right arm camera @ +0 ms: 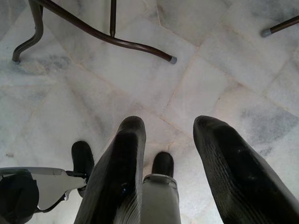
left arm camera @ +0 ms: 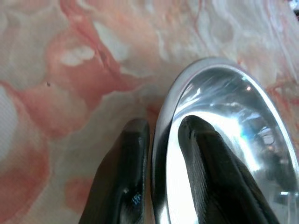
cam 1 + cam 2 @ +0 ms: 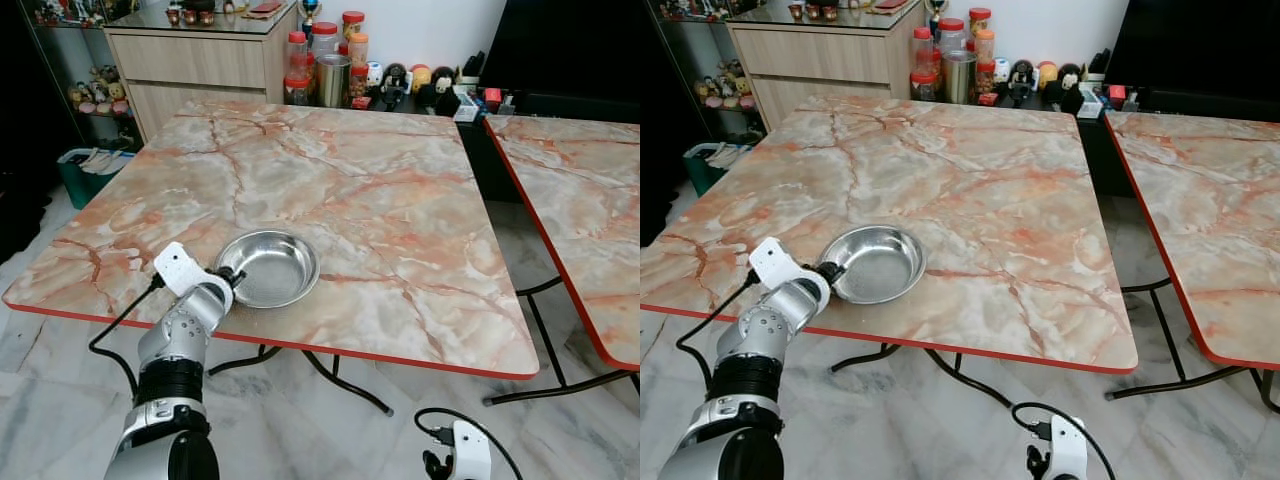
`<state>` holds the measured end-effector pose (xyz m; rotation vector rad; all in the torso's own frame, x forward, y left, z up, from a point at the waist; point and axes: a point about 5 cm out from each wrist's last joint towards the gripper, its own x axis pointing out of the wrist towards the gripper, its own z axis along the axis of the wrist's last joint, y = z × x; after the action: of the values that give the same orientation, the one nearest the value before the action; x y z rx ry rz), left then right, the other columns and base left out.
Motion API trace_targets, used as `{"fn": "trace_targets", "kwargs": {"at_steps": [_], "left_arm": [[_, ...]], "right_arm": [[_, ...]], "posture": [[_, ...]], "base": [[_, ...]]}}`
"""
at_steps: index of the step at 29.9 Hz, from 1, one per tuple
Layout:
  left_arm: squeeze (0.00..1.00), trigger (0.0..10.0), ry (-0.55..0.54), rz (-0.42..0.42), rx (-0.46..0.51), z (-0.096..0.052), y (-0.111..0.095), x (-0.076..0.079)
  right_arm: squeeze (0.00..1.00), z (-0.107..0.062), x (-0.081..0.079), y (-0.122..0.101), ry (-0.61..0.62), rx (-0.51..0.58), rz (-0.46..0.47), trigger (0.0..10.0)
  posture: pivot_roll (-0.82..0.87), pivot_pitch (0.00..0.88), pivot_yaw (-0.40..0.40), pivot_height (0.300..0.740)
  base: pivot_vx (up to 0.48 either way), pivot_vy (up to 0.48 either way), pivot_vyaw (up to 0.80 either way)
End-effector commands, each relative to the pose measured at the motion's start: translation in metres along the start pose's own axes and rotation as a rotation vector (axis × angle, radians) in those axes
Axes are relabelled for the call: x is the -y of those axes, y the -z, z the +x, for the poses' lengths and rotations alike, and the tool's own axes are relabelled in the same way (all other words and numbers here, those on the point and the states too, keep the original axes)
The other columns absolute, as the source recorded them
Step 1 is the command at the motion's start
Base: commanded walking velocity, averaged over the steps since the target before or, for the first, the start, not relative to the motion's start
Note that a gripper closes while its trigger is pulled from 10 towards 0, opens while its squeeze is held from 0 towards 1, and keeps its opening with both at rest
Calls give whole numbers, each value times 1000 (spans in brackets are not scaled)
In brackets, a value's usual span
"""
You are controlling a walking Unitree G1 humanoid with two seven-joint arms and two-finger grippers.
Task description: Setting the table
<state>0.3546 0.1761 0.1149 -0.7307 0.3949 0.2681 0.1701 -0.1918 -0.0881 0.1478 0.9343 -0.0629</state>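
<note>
Right pincer [image 1: 168, 163]: low at the bottom edge of your head view, right of centre, hanging over the marble floor [image 1: 224, 60]; your wrist camera shows its two black fingers spread with nothing between them.
Left pincer [image 2: 161, 144]: lower left of your head view, at the near edge of the bench [image 3: 400, 200]; it straddles the bowl's rim, one finger [image 2: 126, 172] outside on the marble top, the other [image 2: 210, 168] inside the bowl.
Steel bowl [image 3: 272, 265]: you see it left of centre in the lower half of the frame, upright on the bench, near the red front edge.
Second bench [image 3: 580, 210]: right edge of the frame, set apart by a gap.
Jars [image 3: 325, 60]: top centre, behind the bench, beside a wooden cabinet [image 3: 190, 60] at the upper left.
</note>
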Motion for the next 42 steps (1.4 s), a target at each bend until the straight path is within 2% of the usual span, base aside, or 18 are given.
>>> {"fn": "trace_targets", "kwargs": {"at_steps": [1,8,9,10,11,17,22,23,25,27,30,31,33,37,38,39,40,42], "left_arm": [[1000,10000,-3,7,8,-1,-3,-1],[1000,10000,-18,40,65,-7,-15,-6],[396,10000,7,30,80,-9,-20,-6],[396,10000,16,27,84,-10,-22,-6],[0,10000,15,25,91,-11,-24,-7],[0,10000,-4,20,137,-17,-38,-20],[0,10000,-12,21,311,-30,-65,-31],[0,10000,-83,113,384,-34,-77,-45],[0,10000,-159,194,426,-36,-85,-60],[0,10000,-281,360,494,-43,-96,-84],[0,10000,-388,492,527,-51,-103,-105],[0,10000,-474,556,544,-59,-106,-123],[0,10000,-566,634,556,-66,-105,-140],[0,10000,-785,752,509,-75,-94,-180],[0,10000,-799,751,505,-76,-93,-184],[0,10000,-837,775,436,-76,-82,-197],[0,10000,-837,775,436,-76,-82,-197],[0,10000,-884,808,255,-75,-53,-224]], "right_arm": [[0,0,1,0,4,-6,-8,10000],[0,0,2,0,4,-5,-7,10000],[0,0,2,0,3,-5,-9,10000],[0,0,2,0,3,-5,-9,10000],[0,0,2,0,2,-6,-10,10000],[0,0,1,-1,1,-6,-13,10000],[0,0,1,0,1,-5,-12,10000],[0,0,1,0,1,-5,-11,10000],[0,0,1,0,1,-5,-10,10000],[0,0,1,0,3,-5,-9,10000],[0,0,1,1,4,-6,-10,10000],[0,0,1,1,4,-8,-12,10000],[0,0,1,1,2,-10,-15,10000],[0,0,1,2,2,-11,-16,10000],[0,-1,1,2,2,-11,-16,10000],[0,-1,1,3,4,-12,-16,10000],[0,-1,1,3,4,-12,-16,10000],[0,-1,1,3,5,-12,-15,10000]], "posture": [[114,0,-35,740],[117,0,-37,740],[124,0,-39,740],[124,0,-39,740],[124,0,-39,740],[124,0,-38,740],[120,0,-33,740],[119,0,-32,740],[120,0,-31,740],[117,0,-28,740],[121,0,-28,740],[125,0,-28,740],[126,0,-29,740],[123,0,-25,740],[123,0,-25,740],[122,0,-22,740],[122,0,-22,740],[117,0,-17,740]], "base": [[0,0,0],[0,0,0],[0,0,0],[0,0,0],[0,0,0],[0,0,0],[0,0,0],[0,0,0],[0,0,0],[0,0,0],[0,0,0],[0,0,0],[0,0,0],[0,0,0],[0,0,0],[0,0,0],[0,0,0],[0,0,0]]}}
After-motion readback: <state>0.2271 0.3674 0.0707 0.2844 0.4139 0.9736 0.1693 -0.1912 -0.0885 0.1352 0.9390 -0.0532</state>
